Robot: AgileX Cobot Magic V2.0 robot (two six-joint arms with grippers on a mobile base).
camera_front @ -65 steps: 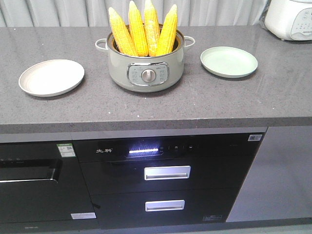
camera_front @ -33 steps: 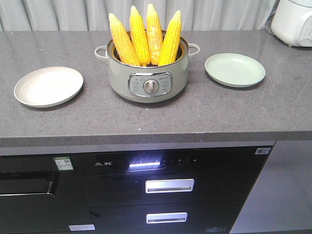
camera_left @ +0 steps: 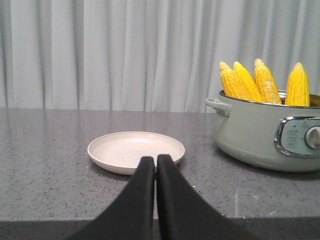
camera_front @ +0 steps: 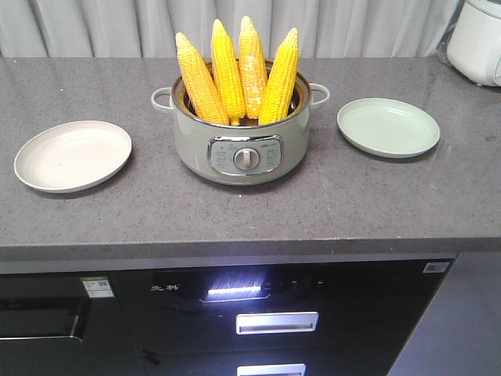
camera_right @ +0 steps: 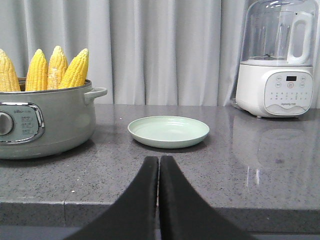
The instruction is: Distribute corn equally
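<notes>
Nothing is plated yet. All four corn cobs (camera_front: 235, 74) are stood point-up in the grey pot (camera_front: 243, 153), which is parked mid-counter (camera_front: 235, 215) between a white plate (camera_front: 73, 154) and a green plate (camera_front: 388, 126).

The left gripper (camera_left: 155, 160) and the right gripper (camera_right: 159, 160) are both seen pressed closed with nothing held, each kept low at the counter's front edge and aimed at its own plate.

What could probably go wrong:
- The cobs are leaned against each other, so if one is pulled out at an angle, its neighbours could be toppled or dragged over the rim.
- If a cob is pinched too near its tapered tip, it could be squeezed out of the jaws.
- The pot could be shoved if its rim or handle gets clipped on the way in.
- The plates look shallow — a cob that is dropped rather than laid down could be sent rolling off.
- An uneven split is easily made if one plate is given three.
</notes>
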